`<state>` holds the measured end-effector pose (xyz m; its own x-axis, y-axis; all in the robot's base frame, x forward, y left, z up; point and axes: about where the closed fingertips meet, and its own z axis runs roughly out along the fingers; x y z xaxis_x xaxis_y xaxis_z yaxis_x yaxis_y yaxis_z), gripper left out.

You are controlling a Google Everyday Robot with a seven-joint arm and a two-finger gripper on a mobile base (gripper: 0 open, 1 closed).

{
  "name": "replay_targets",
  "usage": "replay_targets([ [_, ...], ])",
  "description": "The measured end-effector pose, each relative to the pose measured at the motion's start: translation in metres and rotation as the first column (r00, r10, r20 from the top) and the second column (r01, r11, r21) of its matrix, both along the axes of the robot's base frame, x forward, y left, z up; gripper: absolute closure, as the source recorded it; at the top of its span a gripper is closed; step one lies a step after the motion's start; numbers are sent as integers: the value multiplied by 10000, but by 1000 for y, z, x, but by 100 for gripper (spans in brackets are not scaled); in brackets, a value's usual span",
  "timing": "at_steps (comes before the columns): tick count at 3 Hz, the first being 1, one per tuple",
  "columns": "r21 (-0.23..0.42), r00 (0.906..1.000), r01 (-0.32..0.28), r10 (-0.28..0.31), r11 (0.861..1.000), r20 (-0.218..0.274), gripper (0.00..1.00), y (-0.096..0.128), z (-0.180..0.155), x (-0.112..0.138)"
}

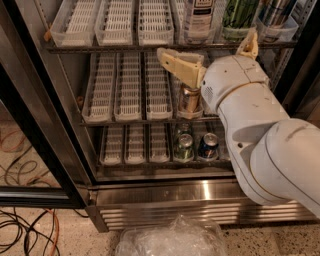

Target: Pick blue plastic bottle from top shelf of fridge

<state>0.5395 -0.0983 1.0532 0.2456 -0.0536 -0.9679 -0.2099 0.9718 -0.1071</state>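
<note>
**Camera view.** The hand (206, 45), tan fingers spread wide and holding nothing, sits just under the top shelf (100, 48), a dark wire rack with white slotted trays in the stainless-steel fridge (175, 196). The blue plastic bottle (197, 20), clear with brown liquid and a pale label, stands on that shelf right of centre, just above the hand. Raise the hand to label height, centre the bottle between the fingers, and keep clear of the green bottle (240, 14) to its right. The label's white lettering is unreadable.
</note>
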Motion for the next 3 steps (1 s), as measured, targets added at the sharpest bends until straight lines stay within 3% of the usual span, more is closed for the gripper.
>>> replay_targets([
  [1,0,10000,0,0,10000,0,17,0,0,0],
  [2,0,10000,0,0,10000,0,46,0,0,0],
  [3,0,10000,0,0,10000,0,36,0,0,0],
])
